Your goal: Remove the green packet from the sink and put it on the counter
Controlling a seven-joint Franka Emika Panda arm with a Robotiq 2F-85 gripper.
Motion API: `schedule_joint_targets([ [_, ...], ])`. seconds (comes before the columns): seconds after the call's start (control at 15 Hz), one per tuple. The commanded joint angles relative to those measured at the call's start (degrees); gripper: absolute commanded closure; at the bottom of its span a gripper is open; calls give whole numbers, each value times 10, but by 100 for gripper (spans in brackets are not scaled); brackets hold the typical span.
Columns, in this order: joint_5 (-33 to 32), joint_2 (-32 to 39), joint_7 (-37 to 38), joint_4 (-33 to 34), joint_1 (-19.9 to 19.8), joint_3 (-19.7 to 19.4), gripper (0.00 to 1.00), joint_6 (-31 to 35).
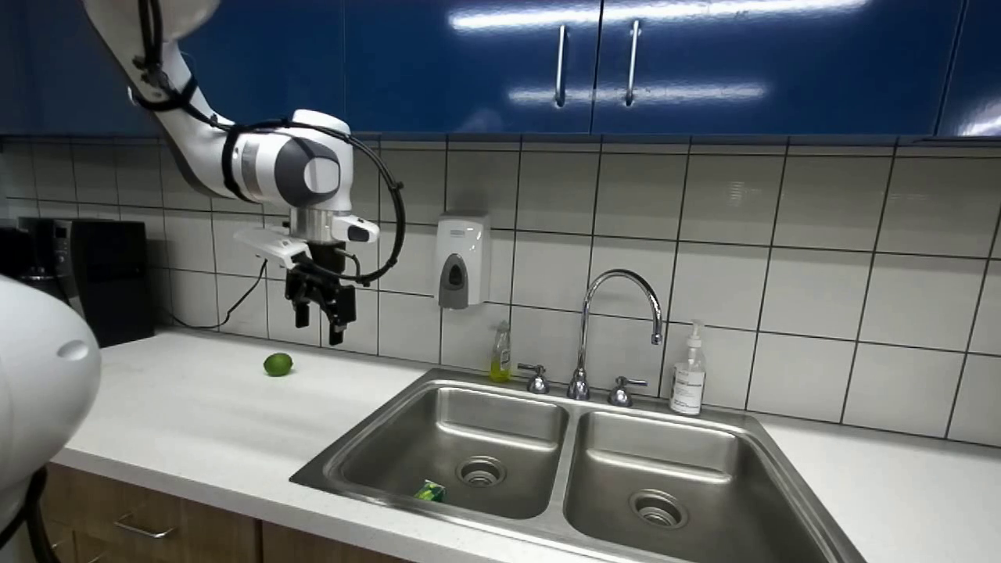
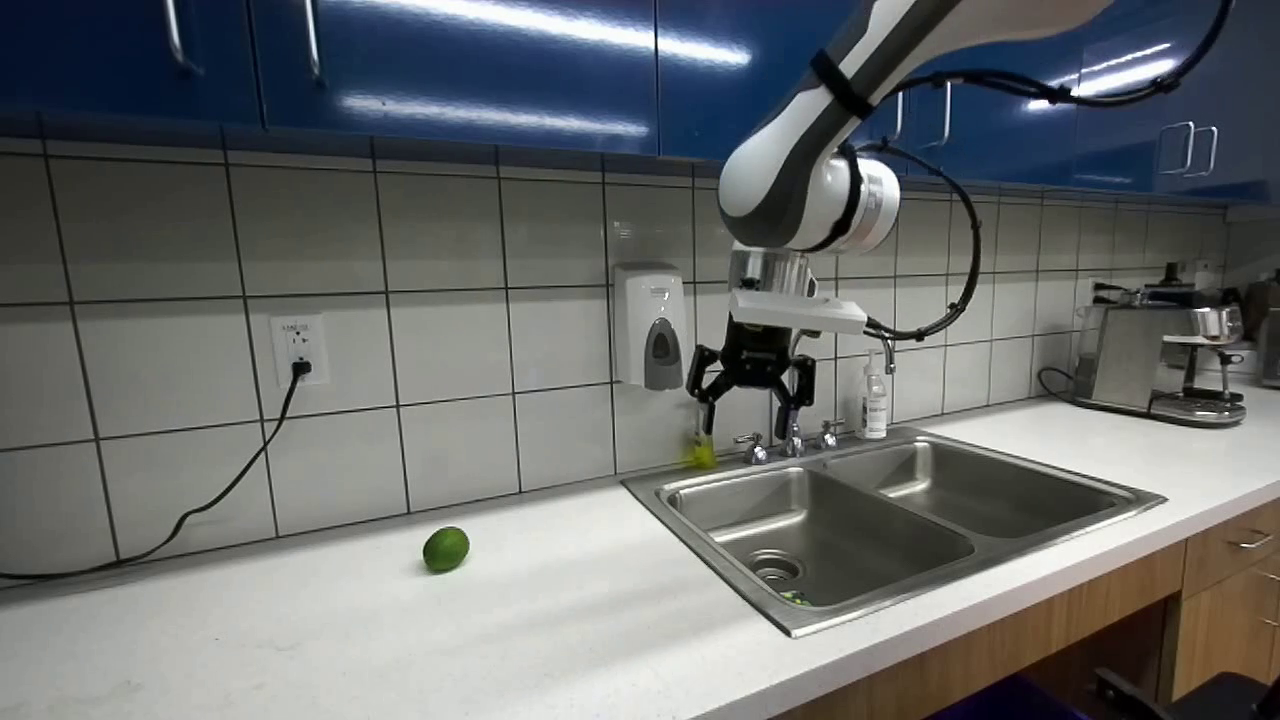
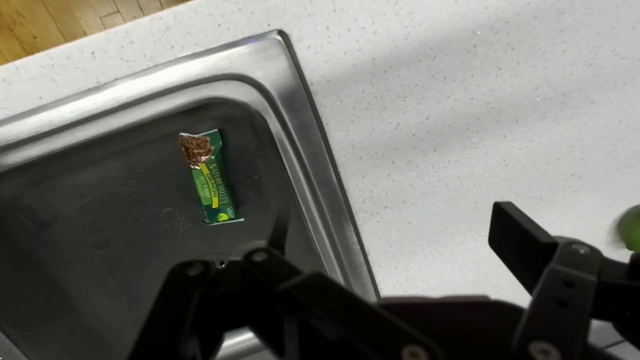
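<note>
Green packet (image 3: 212, 177) lies flat on the floor of the steel sink (image 3: 305, 145), near a rounded corner, at the left of the wrist view; it is oblong, with a brown patch at one end, a yellow stripe and the words Nature Valley Crunchy. Further right in that view, the black gripper (image 3: 392, 230) has its fingers wide apart, and past the sink's edge spreads the pale, speckled counter (image 3: 430, 150). A round green object (image 3: 632, 228) shows at the far right, cut by the edge. Across an exterior view, from the left, a dark appliance (image 1: 113, 277) stands on the counter, then the round green object rests well apart from it. Next the gripper hangs above the counter, pointing down, well apart from the packet. The packet shows in the left-hand basin (image 1: 403, 457), near the drain (image 1: 481, 471). Beyond come a white wall dispenser (image 1: 463, 250) and a bottle of yellow liquid (image 1: 500, 360) at the sink's back edge. A curved chrome faucet (image 1: 583, 336) rises between two lever handles (image 1: 537, 383), and a pump bottle (image 1: 688, 387) with a white label stands to its right.
</note>
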Motion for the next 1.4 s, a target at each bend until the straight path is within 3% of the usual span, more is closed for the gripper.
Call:
schedule_joint_targets([
  [0.0,-47,88,5,30,-20,-19,0,56],
  [0.4,-101,188,20,82,-25,-77,0,100],
  [0.8,-108,240,12,113,-27,-125,0,106],
  [1.33,-96,298,-7,131,-29,-140,0,97],
])
